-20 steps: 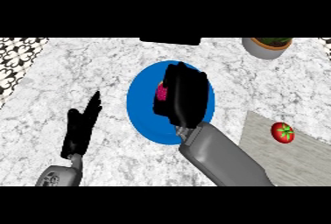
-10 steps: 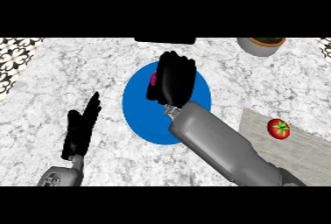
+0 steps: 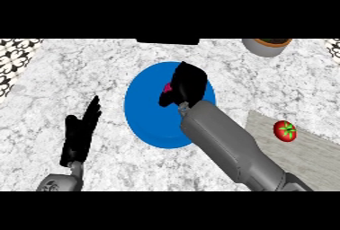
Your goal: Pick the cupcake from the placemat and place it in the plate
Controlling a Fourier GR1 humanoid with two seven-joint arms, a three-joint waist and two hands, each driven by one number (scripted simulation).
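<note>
Curled around the cupcake point(image 3: 168, 86), my right hand point(image 3: 186, 87) hangs over the blue plate point(image 3: 143, 119); only pink shows, so contact is unclear. Next I should lower and uncurl.

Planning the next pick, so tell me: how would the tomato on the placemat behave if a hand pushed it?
The tomato looks round and smooth, so it would probably roll rather than slide. Its glossy skin may slip between fingers. It sits near the placemat edge, so a nudge could send it onto the counter.
</note>
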